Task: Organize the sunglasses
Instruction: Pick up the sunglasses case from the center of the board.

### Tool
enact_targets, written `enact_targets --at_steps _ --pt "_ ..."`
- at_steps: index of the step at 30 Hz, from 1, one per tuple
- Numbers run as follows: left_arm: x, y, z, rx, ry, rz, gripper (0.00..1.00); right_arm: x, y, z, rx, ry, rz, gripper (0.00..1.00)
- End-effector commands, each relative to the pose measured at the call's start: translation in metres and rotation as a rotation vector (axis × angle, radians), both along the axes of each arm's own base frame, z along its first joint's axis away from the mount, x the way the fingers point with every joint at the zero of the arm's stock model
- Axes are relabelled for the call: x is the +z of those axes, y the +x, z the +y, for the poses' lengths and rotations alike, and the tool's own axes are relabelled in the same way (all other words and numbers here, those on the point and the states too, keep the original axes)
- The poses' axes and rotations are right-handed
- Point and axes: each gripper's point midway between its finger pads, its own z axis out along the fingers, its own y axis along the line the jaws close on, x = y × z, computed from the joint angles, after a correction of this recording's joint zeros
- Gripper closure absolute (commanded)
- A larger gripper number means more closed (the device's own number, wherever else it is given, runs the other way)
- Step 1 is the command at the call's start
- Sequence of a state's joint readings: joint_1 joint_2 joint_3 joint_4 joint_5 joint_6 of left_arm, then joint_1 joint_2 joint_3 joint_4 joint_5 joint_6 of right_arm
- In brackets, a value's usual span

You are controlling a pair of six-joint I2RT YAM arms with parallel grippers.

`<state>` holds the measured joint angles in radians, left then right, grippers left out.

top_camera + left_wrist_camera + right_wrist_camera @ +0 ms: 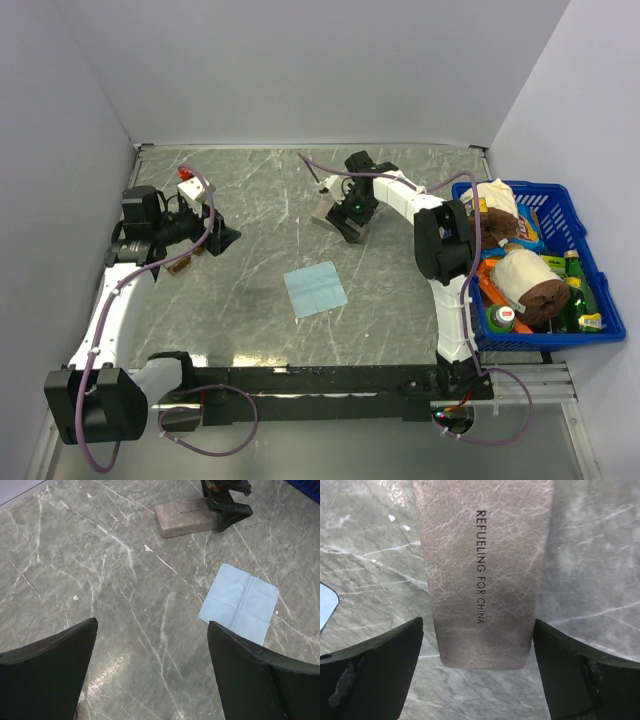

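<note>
Top: sunglasses [180, 263] look tucked under the left arm near the table [400, 300] edge, mostly hidden, cloth [314, 289] mid-table in free space; left wrist: left gripper [152, 625] spread, empty, open surface ahead; right wrist: right gripper [477, 625] spread, straddling the case [480, 555] end for a grab, slim gaps either side.

Top external: high behind both arm bases, looking down over the whole worktop [250, 190]. Left wrist: low, oblique, facing the distant case [182, 517] and the cloth [240, 602]. Right wrist: very close above that same case.
</note>
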<state>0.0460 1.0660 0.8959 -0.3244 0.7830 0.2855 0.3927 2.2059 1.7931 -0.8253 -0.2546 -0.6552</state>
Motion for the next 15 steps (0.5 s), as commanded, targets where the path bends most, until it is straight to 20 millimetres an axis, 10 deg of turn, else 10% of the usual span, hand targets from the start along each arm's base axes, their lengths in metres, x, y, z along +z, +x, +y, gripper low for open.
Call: enact_targets --at_steps 1,15 --pt "0.005 -0.004 -0.007 -0.059 -0.004 -0.031 0.04 0.001 -0.004 0.000 0.024 0.014 0.026 0.09" --pt "0.005 -0.006 -0.008 -0.072 -0.002 -0.027 0.04 0.011 -0.014 0.008 0.077 0.071 0.033 0.50"
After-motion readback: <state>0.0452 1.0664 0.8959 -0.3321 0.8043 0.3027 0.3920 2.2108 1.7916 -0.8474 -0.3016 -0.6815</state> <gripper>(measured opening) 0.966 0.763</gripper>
